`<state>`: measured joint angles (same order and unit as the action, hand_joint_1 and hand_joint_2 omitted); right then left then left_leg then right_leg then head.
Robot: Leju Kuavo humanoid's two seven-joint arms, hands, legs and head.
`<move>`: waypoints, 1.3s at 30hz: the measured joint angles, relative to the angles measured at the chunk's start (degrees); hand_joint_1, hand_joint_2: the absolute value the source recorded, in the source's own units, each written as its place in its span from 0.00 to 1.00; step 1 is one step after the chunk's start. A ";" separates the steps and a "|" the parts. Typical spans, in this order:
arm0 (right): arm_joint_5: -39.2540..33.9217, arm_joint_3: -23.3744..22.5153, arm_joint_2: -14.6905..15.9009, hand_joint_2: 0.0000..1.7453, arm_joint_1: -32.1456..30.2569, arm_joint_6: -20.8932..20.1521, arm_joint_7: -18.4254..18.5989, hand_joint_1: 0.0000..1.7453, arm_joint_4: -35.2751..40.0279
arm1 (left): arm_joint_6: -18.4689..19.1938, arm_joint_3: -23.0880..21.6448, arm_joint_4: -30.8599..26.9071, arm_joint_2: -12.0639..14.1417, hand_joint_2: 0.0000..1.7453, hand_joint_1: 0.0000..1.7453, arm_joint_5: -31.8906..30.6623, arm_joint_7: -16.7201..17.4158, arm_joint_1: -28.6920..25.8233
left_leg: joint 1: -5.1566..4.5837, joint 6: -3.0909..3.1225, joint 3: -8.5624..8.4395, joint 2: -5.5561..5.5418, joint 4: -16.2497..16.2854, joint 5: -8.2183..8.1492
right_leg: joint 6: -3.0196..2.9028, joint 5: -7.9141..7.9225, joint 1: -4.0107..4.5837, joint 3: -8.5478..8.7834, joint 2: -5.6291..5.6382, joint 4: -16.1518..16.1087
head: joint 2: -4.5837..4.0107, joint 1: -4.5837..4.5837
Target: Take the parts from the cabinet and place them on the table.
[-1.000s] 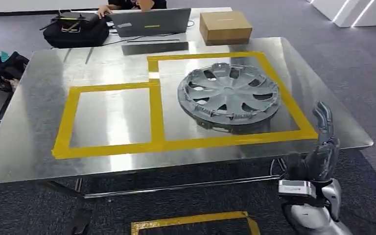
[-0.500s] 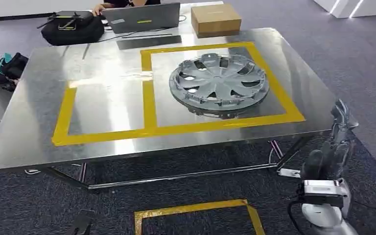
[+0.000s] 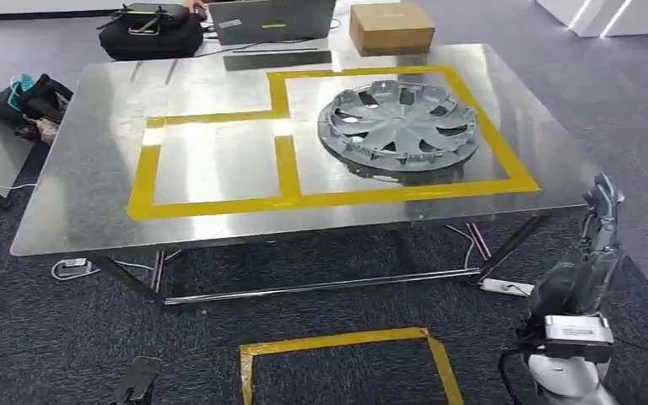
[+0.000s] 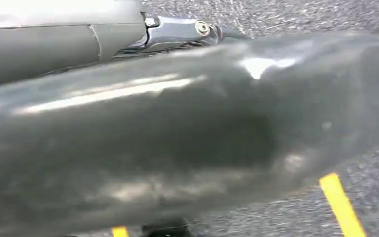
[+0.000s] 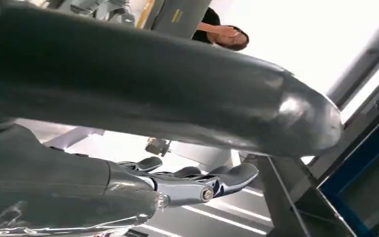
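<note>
**Desk:** What's on the steel table point(image 3: 84, 194)?

**Photographer:** A grey plastic wheel cover point(image 3: 397, 126), lying flat inside the right-hand box of the yellow tape outline point(image 3: 283, 164), near the table's far right. The robot's right hand point(image 3: 585, 261) hangs below the near right corner, fingers extended and apart, holding nothing. The left hand point(image 4: 177, 133) is a dark blur in its wrist view; I cannot tell how its fingers lie.

**Desk:** How would the cover handle?

**Photographer:** Likely light and fairly stiff, though the thin rim and cut-out spokes could flex or crack under a hard squeeze. The smooth moulded face looks slippery on brushed metal. Best hold, I'd judge, is at the rim, or fingers hooked through a slot.

**Desk:** Background?

**Photographer:** A cardboard box point(image 3: 391, 26), a laptop point(image 3: 272, 18), a black bag point(image 3: 152, 35), grey carpet.
</note>
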<state>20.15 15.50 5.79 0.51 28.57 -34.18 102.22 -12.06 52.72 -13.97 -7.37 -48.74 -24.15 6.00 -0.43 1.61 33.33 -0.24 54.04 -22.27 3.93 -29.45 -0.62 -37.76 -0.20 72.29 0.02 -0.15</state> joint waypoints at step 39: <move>-4.06 -2.51 -1.36 0.00 -2.31 -2.80 -1.11 0.00 2.58 | -12.87 0.00 0.04 -0.92 0.00 0.00 0.00 -1.66 0.49 | -0.83 -1.26 -4.76 5.26 1.45 -5.62 | -2.72 5.19 0.80 4.73 -1.18 -15.38 | 0.00 0.35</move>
<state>16.09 12.98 4.44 -1.80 25.77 -35.30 104.80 -24.94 52.72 -13.92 -8.28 -48.74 -25.81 6.50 -1.26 0.36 28.57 5.02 55.49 -27.89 1.21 -24.26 0.18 -33.03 -1.38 56.92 0.02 0.20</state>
